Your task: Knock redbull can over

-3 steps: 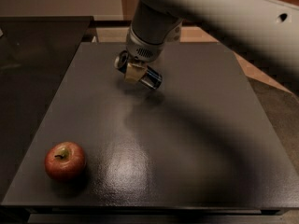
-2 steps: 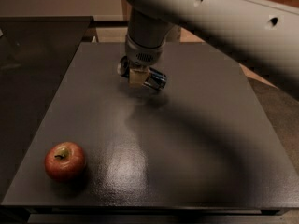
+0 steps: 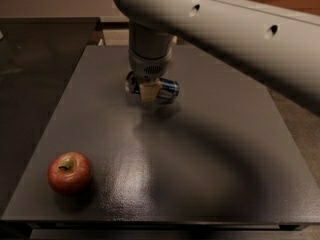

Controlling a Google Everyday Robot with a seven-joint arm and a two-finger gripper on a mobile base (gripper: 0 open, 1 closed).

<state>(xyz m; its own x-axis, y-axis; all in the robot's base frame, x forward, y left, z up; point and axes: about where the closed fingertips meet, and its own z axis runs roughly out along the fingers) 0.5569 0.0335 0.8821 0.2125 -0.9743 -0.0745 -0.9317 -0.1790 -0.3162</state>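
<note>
The redbull can (image 3: 168, 90), blue and silver, is on its side in my gripper above the dark table (image 3: 215, 149), left of centre toward the back. My gripper (image 3: 149, 92) hangs from the big white arm at a slight tilt over the can. It covers the can's middle, so only the can's two ends show on either side of it.
A red apple (image 3: 69, 173) sits near the table's front left corner. The white arm (image 3: 225, 29) spans the upper right of the view. A second dark surface (image 3: 35, 59) adjoins on the left. The table's front edge (image 3: 150, 222) is close to the camera.
The gripper has moved a little toward the front of the table and lower, and the can has moved with it, on its side.
</note>
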